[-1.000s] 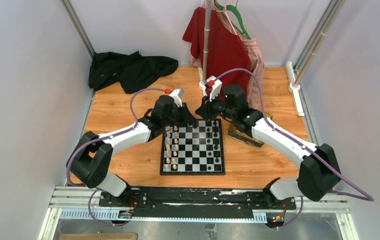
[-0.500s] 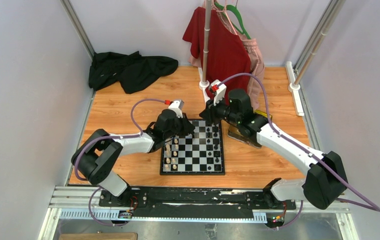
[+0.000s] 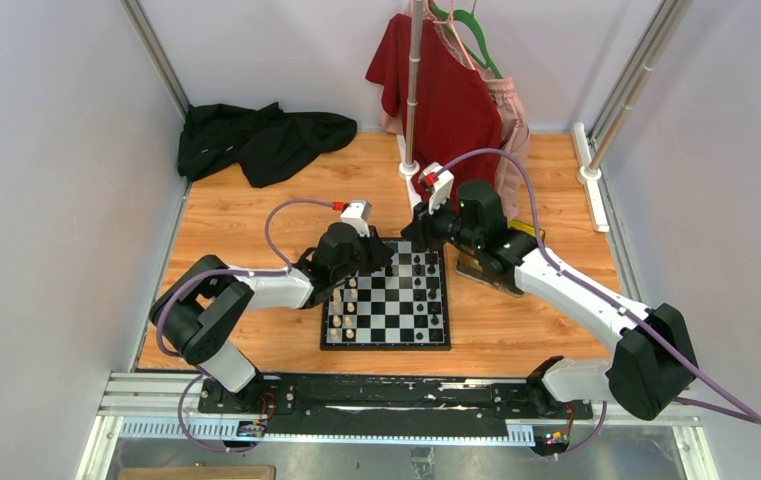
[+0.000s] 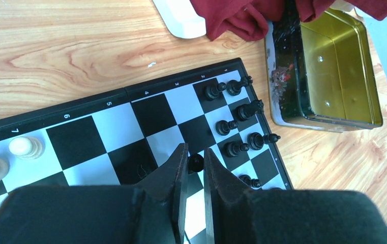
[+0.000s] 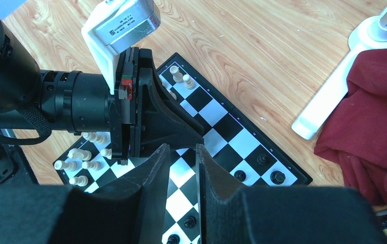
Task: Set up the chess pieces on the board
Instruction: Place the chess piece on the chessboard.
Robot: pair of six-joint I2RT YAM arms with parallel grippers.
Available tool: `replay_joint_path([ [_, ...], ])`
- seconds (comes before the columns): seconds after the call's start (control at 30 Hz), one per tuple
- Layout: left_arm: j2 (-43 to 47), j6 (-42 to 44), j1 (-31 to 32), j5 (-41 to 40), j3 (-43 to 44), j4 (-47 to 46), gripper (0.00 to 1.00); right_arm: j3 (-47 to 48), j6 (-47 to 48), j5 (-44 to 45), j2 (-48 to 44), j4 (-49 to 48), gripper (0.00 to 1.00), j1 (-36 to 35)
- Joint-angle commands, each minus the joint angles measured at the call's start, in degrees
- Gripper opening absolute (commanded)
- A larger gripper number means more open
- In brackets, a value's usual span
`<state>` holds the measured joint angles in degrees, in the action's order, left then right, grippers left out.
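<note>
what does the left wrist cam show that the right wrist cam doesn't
Only the left wrist view: a black piece pinched between the fingertips of the left gripper.
Only the right wrist view: the left arm's wrist camera seen from outside, and the right gripper, jaws apart over the board with nothing between them.
Both: the board, cream pieces, black pieces, the red cloth, the white stand base, the gold tray (just a corner of it in the right wrist view) and the wooden table.
</note>
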<state>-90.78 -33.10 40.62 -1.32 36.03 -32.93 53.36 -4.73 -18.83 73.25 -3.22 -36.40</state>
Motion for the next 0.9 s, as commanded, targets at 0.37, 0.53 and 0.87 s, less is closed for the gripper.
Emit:
replay_joint_path([
  [0.37, -2.4, 0.2, 1.5, -1.1, -1.2, -3.7, 0.17, -0.8, 2.1, 1.1, -2.3, 0.9, 0.29, -0.8],
  [0.53, -1.5, 0.5, 1.8, -1.2, -1.4, -3.5, 0.33, -0.9, 2.0, 0.9, -2.2, 0.9, 0.29, -0.7],
  [0.87, 3.4, 0.6, 2.2, -3.0, -1.6, -1.3, 0.57, -0.5, 2.9, 1.7, -3.1, 1.6, 0.29, -0.6],
])
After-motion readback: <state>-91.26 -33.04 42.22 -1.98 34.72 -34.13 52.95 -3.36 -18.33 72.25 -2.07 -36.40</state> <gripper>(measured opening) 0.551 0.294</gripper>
